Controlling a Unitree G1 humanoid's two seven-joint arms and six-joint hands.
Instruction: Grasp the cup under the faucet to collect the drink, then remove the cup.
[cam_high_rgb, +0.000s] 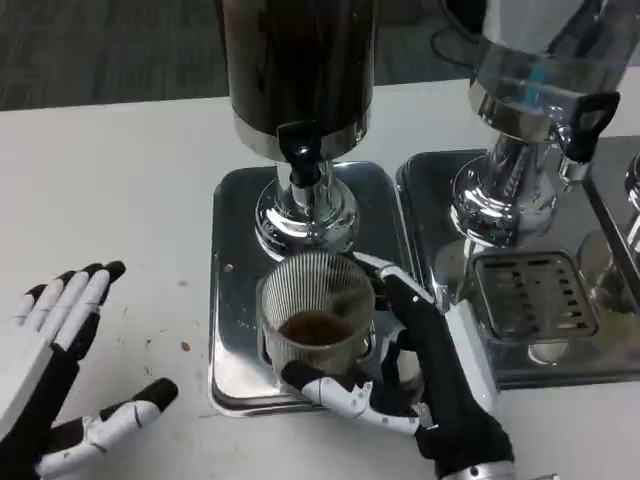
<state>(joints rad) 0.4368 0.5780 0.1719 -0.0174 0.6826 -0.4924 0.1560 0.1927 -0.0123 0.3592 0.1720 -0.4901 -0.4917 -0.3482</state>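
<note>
Head view. The left hand (55, 375) hovers above the white table (120, 180) at the lower left, fingers spread apart and holding nothing. At centre, a ribbed clear cup (316, 312) with a little brown drink (314, 327) in its bottom is held above the steel drip tray (232, 290), directly below the black faucet (300, 155) of the dark dispenser (297, 60). The right hand (420, 365) wraps the cup from its right side, thumb across the front base and fingers behind. Further right stands a second dispenser (530, 75) over a slotted tray (535, 295).
</note>
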